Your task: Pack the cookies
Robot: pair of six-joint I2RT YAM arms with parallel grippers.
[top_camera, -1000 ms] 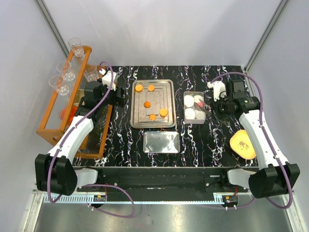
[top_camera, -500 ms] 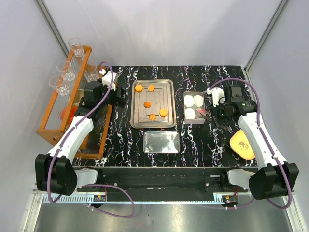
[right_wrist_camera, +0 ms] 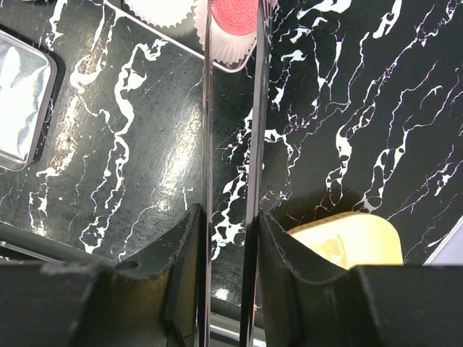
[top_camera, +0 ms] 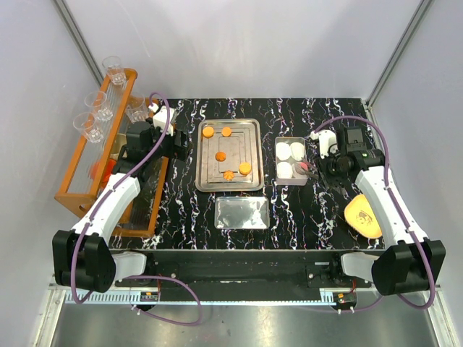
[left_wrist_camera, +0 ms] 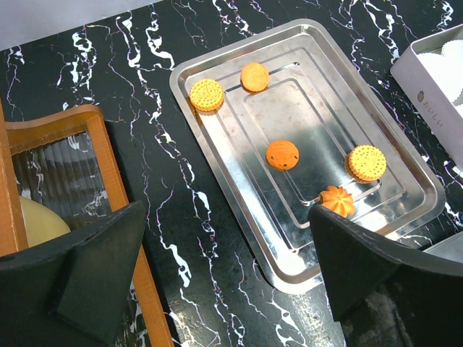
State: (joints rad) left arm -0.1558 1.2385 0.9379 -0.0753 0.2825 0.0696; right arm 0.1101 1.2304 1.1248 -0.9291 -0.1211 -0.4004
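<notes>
The left gripper (left_wrist_camera: 224,231) hangs with its jaws spread wide over the worktop (left_wrist_camera: 189,217), just left of the metal tray (left_wrist_camera: 304,101), where five orange cookies (left_wrist_camera: 282,155) lie. The right gripper (right_wrist_camera: 228,217) has its jaws pinching metal tongs (right_wrist_camera: 207,144). The tips of the tongs flank a pink cookie (right_wrist_camera: 235,16), which sits in a paper cup (right_wrist_camera: 223,45) in the box (top_camera: 292,181) to the right of the tray.
</notes>
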